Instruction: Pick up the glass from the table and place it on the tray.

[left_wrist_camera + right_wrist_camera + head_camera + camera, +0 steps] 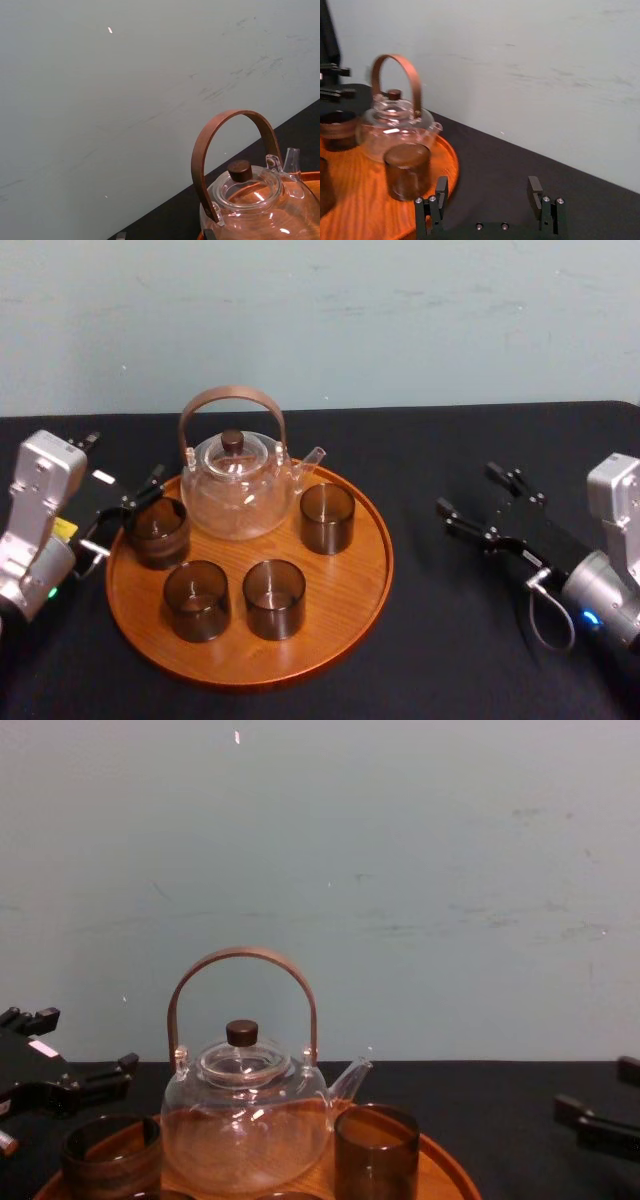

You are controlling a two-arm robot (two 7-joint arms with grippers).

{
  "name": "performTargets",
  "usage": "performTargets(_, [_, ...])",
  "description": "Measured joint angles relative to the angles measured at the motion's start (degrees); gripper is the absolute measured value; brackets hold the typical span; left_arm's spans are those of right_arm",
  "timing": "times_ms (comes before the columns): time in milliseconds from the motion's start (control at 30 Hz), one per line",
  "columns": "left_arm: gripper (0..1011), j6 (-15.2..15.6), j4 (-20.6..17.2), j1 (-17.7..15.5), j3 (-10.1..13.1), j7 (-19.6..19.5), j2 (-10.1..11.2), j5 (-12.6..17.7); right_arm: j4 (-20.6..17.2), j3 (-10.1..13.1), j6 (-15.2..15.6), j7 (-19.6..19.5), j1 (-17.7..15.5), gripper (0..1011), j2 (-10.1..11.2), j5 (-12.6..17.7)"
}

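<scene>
Pale wall [400, 320] runs behind a matte black counter [480, 640], and the round wooden tray [340, 585] sits on that counter, left of its middle and close to the front edge. From how things lie, I judge the job all but done: every glass I can count stands inside the tray's rim. The one I take for the task's glass [158, 532] is upright at the tray's left side, toward the counter's left edge and just beside the teapot. My left gripper [122, 515] is right at it with jaws spread, one reaching past the glass's far side and the other out toward the counter's left edge. I can't tell whether either one touches the glass. What's left, I reckon, is small: draw that arm clear without nudging the glass or the tray. The right gripper [478, 495] hangs over bare counter toward the right edge, well apart from the tray, jaws wide open and holding nothing. As for the vessels, the tray carries five. Biggest is the clear teapot [238, 490] at the tray's back, with its lid on and its brown hoop handle upright. I see wood grain through its body and no liquid, so I'd call it empty. Three more smoky brown glasses share the tray, one by the spout [327, 518] and two side by side at the front [197, 600] [274, 598]. All four glasses look empty to me.
</scene>
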Motion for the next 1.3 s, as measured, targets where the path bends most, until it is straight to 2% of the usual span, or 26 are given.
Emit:
performTargets(133, [1001,0.0,0.0,0.0,0.0,0.0,0.0,0.0,-0.3,1.8,-0.1,-1.8,-1.8,1003,-0.2,-0.2])
performTargets(1300, [1001,0.0,0.0,0.0,0.0,0.0,0.0,0.0,-0.1,1.2,-0.1,-1.2,-1.2,1003,-0.2,-0.2])
